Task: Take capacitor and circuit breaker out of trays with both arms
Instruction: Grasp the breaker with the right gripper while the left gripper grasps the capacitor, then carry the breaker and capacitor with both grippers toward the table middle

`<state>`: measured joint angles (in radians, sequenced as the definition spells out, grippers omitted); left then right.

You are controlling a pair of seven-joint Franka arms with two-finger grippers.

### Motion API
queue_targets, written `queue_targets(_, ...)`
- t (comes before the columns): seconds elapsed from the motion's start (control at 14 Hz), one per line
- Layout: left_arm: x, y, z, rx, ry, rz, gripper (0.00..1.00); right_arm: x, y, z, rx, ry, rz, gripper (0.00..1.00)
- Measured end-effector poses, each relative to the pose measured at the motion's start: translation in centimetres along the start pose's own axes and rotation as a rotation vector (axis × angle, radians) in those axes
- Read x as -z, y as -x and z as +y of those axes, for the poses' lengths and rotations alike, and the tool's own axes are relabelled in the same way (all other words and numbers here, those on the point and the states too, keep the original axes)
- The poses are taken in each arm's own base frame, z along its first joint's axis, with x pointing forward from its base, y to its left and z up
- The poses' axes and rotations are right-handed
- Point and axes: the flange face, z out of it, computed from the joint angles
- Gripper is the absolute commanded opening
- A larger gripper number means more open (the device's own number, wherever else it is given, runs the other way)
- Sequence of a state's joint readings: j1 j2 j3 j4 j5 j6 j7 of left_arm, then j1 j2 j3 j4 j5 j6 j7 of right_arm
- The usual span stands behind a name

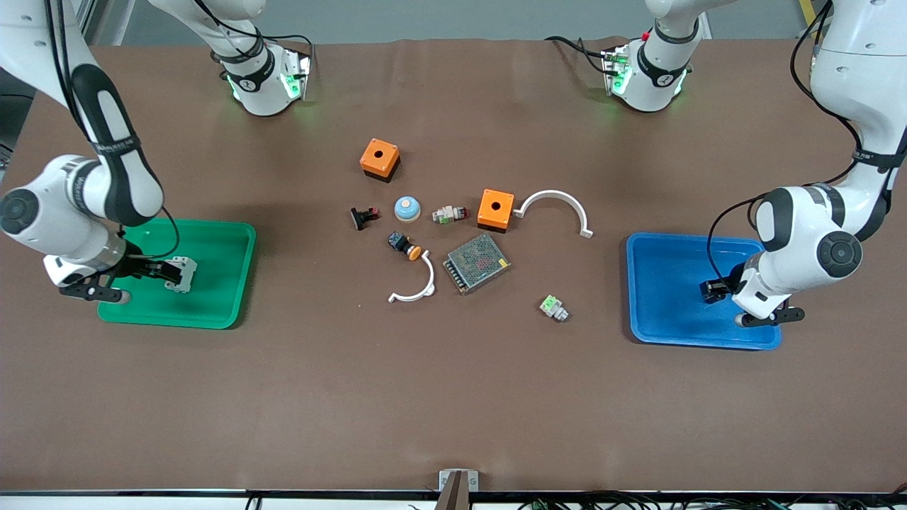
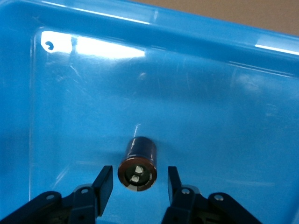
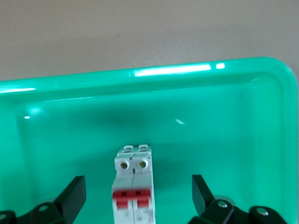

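The capacitor [image 2: 140, 158], a small dark cylinder, lies on the floor of the blue tray [image 2: 210, 93] at the left arm's end of the table [image 1: 666, 255]. My left gripper [image 2: 139, 172] is open, with a finger on each side of the capacitor and neither touching it; the gripper hides it in the front view [image 1: 714, 290]. The breaker [image 3: 133, 186], white with red levers, rests in the green tray [image 3: 210, 116] at the right arm's end. My right gripper [image 3: 138, 182] is open around the breaker with clear gaps; the front view shows the breaker [image 1: 183, 273].
In the table's middle lie two orange boxes [image 1: 380, 159] [image 1: 495, 209], two white curved pieces [image 1: 556, 207] [image 1: 414, 283], a metal mesh unit [image 1: 477, 263], a blue dome [image 1: 407, 207], a black-and-red part [image 1: 363, 217], an orange-capped button [image 1: 404, 246] and a white-and-green block [image 1: 553, 307].
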<state>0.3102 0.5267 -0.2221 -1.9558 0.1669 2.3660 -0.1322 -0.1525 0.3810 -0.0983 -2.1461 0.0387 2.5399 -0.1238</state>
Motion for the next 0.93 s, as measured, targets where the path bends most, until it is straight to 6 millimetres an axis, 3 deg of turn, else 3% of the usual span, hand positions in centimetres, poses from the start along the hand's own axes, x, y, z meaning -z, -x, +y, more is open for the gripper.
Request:
queue_targets(0.21,0.7,-0.5,0.5,-0.006,0.003,0.018,0.00,-2.5,0.9,-0.1,0.000,0.002,-0.017,0.98)
queue_targets(0.36,1.2,-0.9,0.8,-0.007,0.005,0.030,0.00,-2.8,1.1,-0.2,0.001,0.001,-0.024,0.88)
queue_targets(0.5,1.4,-1.0,0.8,-0.005,0.005,0.035,0.00,-2.8,1.2,-0.4,0.004,-0.001,-0.029,0.67)
queue_targets(0.64,2.3,-1.3,1.7,-0.002,0.013,0.046,0.00,-3.0,1.3,-0.8,0.010,-0.004,-0.045,0.31)
queue_targets(0.79,4.6,-0.9,5.1,0.032,0.024,0.023,0.00,-3.0,1.4,-1.2,0.017,-0.006,-0.055,0.04)
queue_targets(0.93,7.3,0.9,10.5,0.078,0.022,-0.026,0.00,-2.7,1.1,-1.8,0.027,-0.008,-0.064,0.02)
